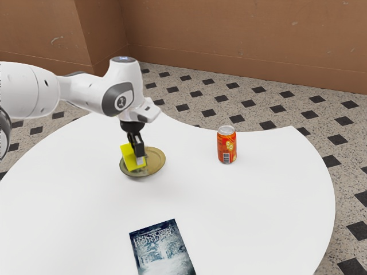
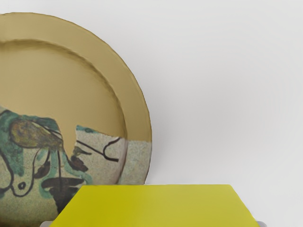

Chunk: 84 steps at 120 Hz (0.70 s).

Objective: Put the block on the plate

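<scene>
Jaws of single gripper [image 1: 137, 158] parted by block's width, closed on one yellow block [image 1: 129, 156], tilted, at plate's side toward exterior view's left; contact with plate unclear. Then one round plate [image 1: 157, 162], tan with painted patch. One dark book [image 1: 163, 252]. One orange-red can [image 1: 227, 147], upright. White curved-edge table [image 1: 269, 200]; speckled floor [image 1: 215, 94], dark squares; brown walls [image 1: 229, 28].

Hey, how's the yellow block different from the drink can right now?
The block is plain yellow with flat sides, while the can is round and orange-red with printing on it. The block is tilted and held in the pincer; the can stands upright on the table, well away from the pincer. Both are brightly coloured.
</scene>
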### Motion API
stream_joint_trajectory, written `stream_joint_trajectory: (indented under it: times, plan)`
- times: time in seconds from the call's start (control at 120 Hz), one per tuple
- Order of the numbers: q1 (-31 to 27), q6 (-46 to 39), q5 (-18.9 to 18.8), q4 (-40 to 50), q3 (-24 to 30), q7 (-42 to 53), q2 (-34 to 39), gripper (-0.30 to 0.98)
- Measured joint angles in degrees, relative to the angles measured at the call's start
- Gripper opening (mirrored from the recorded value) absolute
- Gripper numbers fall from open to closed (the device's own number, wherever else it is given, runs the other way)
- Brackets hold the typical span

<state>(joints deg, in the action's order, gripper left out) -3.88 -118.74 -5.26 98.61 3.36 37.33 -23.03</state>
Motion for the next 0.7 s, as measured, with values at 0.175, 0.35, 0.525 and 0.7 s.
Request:
stream_joint_trajectory:
  times: [0.175,0.35,0.525,0.7]
  plan:
    - [-3.1,0.7,-0.1,-2.9,0.4,0.0,-1.8,0.43]
    - [-3.7,0.8,-0.1,-7.0,0.5,-0.1,-4.8,0.44]
    - [-3.7,0.7,-0.2,-12.4,0.5,-0.1,-9.3,0.44]
    - [-3.7,0.8,-0.2,-17.3,0.5,-0.1,-14.0,0.44]
